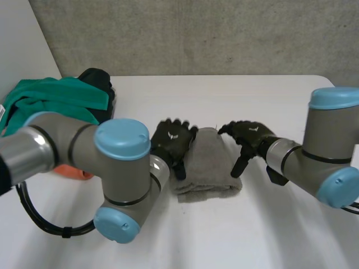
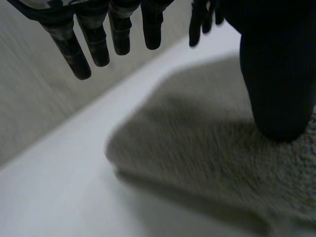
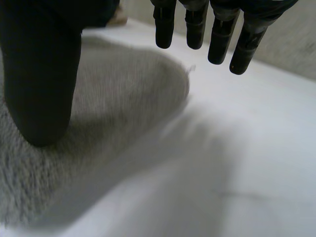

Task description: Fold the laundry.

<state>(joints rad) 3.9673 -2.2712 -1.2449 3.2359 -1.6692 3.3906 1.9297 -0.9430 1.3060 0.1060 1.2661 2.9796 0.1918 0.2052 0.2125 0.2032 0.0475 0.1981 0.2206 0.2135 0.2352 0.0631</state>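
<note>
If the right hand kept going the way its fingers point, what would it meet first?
Probably the far end of the folded grey towel, which lies just ahead of the right hand; the left hand is beyond it. Depth is unclear.

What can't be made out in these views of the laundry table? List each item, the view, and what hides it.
- The orange item, head view: mostly behind the left arm; unidentifiable.
- The black item, head view: partly covered by the green cloth.
- Left edge of the towel, head view: partly under the left hand.
- Layers of the towel, wrist views: blurred.
</note>
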